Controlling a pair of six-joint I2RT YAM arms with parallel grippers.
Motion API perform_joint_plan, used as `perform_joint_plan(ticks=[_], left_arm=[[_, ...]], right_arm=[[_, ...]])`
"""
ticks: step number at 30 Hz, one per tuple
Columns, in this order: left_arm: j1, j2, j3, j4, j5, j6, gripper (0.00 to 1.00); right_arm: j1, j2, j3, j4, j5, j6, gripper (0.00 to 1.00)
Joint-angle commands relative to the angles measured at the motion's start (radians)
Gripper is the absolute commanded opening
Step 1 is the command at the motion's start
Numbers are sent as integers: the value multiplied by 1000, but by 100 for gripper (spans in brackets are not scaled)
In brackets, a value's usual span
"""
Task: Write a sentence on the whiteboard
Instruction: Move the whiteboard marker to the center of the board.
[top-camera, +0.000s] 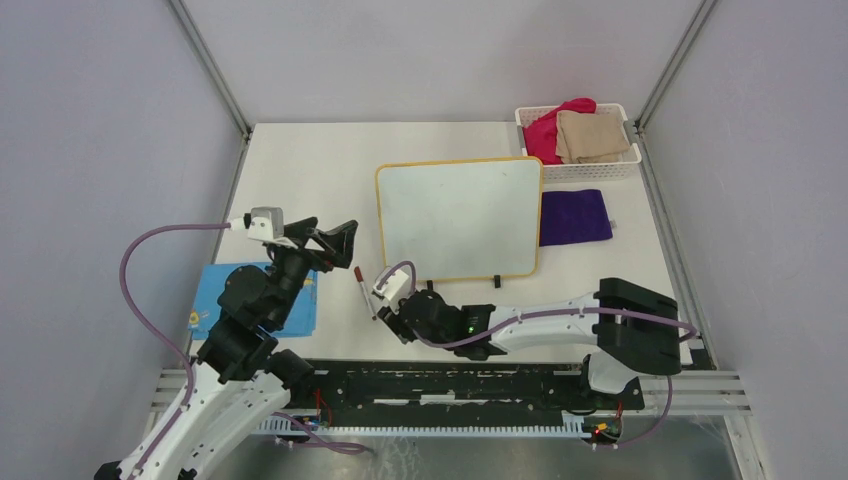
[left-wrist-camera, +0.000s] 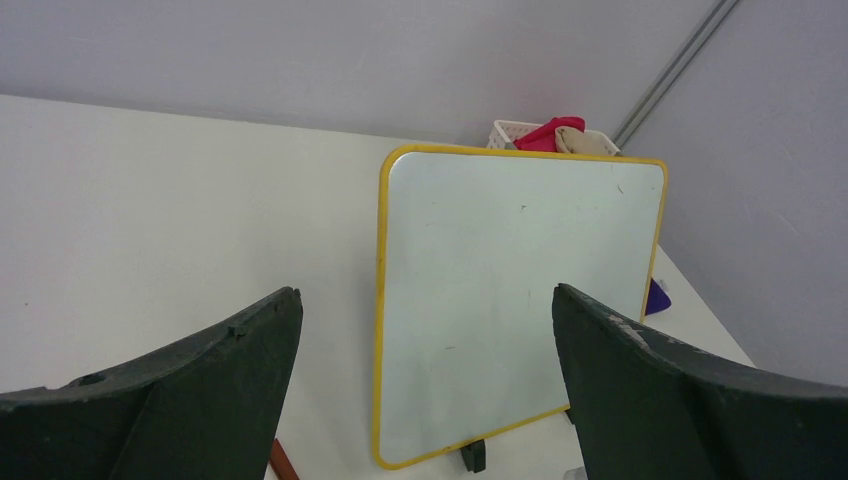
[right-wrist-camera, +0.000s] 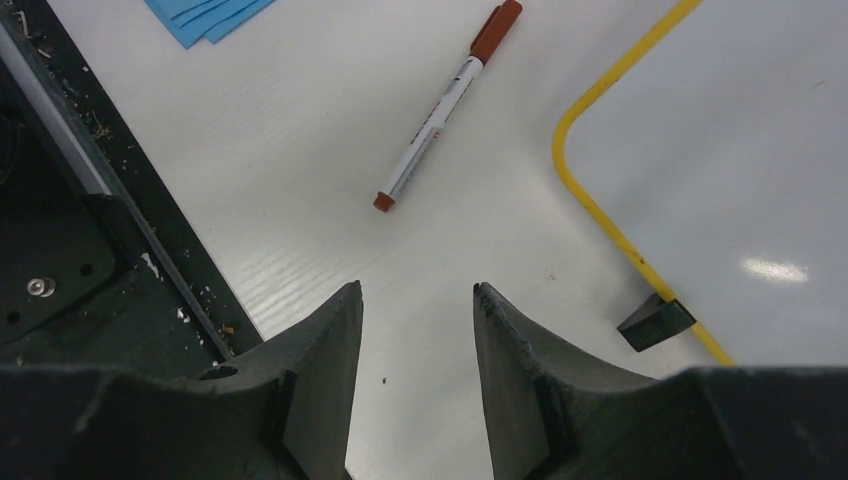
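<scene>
The whiteboard (top-camera: 460, 220), white with a yellow frame and black feet, lies mid-table; its surface is blank and no sentence shows on it. It also shows in the left wrist view (left-wrist-camera: 520, 290) and the right wrist view (right-wrist-camera: 740, 170). A white marker with a red-brown cap (top-camera: 363, 290) lies on the table left of the board's near left corner, seen clearly in the right wrist view (right-wrist-camera: 440, 110). My right gripper (right-wrist-camera: 415, 287) is open and empty, just short of the marker's tail end. My left gripper (left-wrist-camera: 425, 300) is open wide and empty, raised left of the board (top-camera: 342, 245).
A blue card (top-camera: 205, 300) lies at the near left under my left arm. A white basket (top-camera: 627, 165) with red and beige cloths stands at the back right. A purple cloth (top-camera: 575, 217) lies right of the board. A black rail (right-wrist-camera: 120, 230) runs along the near edge.
</scene>
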Motion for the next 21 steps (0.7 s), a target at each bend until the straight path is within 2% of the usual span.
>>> perform_joint_plan(ticks=[1, 8, 13, 15, 17, 18, 21], left_arm=[[-7, -19, 7, 48, -40, 42, 100], [-9, -16, 29, 56, -156, 14, 100], [-9, 77, 121, 7, -115, 81, 100], [-9, 112, 144, -27, -153, 67, 100], [-9, 108, 128, -34, -192, 38, 100], [-10, 92, 106, -23, -203, 30, 100], [-6, 7, 34, 11, -207, 37, 100]], right_arm=[[3, 79, 97, 49, 31, 17, 51], [3, 195, 268, -126, 170, 145, 47], [-3, 161, 190, -2, 168, 151, 39], [-23, 157, 182, 12, 98, 119, 47], [-48, 160, 189, 3, 32, 115, 62], [-55, 161, 188, 2, 17, 120, 66], [-64, 179, 205, -22, 7, 132, 68]])
